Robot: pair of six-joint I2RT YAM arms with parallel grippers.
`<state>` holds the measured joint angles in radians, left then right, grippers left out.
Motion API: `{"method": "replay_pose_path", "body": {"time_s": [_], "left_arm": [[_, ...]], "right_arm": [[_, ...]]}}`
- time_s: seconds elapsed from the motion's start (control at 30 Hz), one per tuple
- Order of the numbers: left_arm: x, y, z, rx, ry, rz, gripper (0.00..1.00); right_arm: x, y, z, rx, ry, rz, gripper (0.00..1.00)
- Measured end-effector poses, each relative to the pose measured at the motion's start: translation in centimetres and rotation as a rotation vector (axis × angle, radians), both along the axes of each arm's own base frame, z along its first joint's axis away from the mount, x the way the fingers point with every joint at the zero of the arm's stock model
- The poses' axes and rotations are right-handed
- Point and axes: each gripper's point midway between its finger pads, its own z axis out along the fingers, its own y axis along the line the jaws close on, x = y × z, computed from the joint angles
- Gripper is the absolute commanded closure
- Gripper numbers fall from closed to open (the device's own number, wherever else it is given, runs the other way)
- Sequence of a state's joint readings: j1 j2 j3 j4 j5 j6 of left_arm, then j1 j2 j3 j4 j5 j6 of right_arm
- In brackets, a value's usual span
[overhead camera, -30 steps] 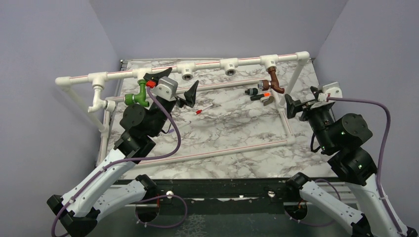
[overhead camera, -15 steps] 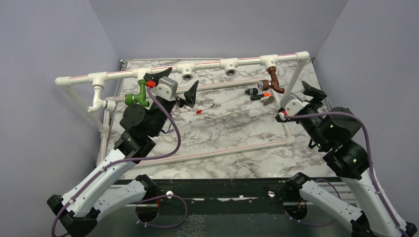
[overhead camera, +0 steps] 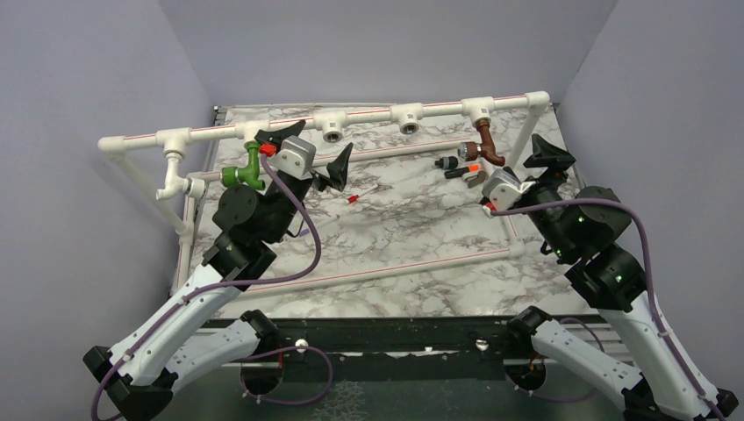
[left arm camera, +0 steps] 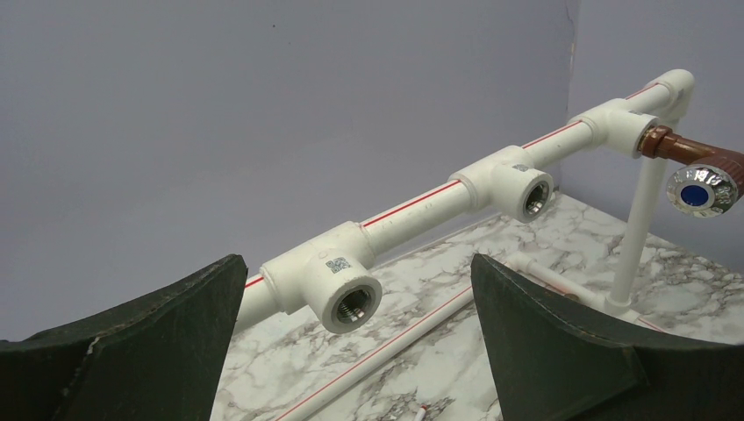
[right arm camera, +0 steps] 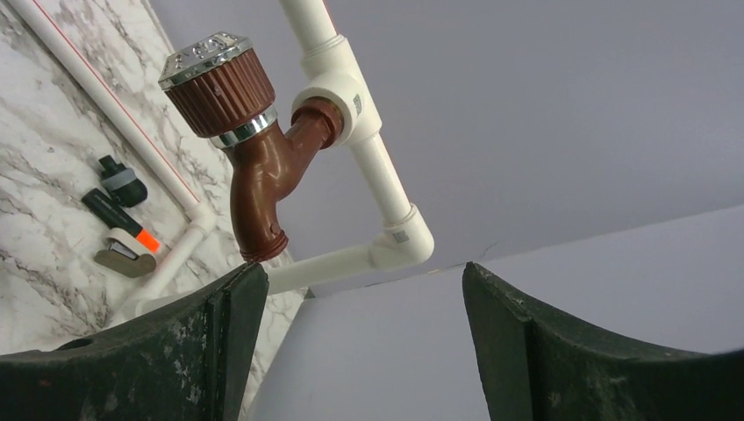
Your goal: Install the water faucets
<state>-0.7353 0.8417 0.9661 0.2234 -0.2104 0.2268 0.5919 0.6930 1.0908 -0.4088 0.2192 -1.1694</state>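
The green faucet hangs from a white T-fitting at the left of the pipe frame. My left gripper is just right of it, open and empty. In the left wrist view this gripper faces an empty threaded T-fitting socket. The reddish-brown faucet sits screwed into the right T-fitting. My right gripper is close to its right, open and holding nothing. In the right wrist view the brown faucet is above the left finger, outside the jaws.
Two empty T sockets sit on the top pipe. Small black pieces with an orange tip lie on the marble table. A small red-tipped piece lies mid-table. A white frame post stands by my right gripper.
My right gripper has rolled over and moved slightly left toward the brown faucet, its jaws a little wider. The left arm has not moved.
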Motion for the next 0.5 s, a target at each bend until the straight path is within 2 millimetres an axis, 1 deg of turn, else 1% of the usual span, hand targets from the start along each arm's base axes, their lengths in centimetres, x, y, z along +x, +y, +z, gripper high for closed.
{"method": "replay_pose_path", "body": {"time_s": [0.17,0.33,0.5], "left_arm": [[0.0,0.0,0.0,0.000,0.000,0.000,0.01],[0.0,0.0,0.0,0.000,0.000,0.000,0.01],[0.0,0.0,0.0,0.000,0.000,0.000,0.01]], "right_arm": [[0.0,0.7,0.1,-0.014,-0.006,0.036,0.13],[0.5,1.7,-0.9,-0.045,0.043,0.073,0.13],[0.5,2.1,-2.1,-0.060,0.082,0.092,0.13]]}}
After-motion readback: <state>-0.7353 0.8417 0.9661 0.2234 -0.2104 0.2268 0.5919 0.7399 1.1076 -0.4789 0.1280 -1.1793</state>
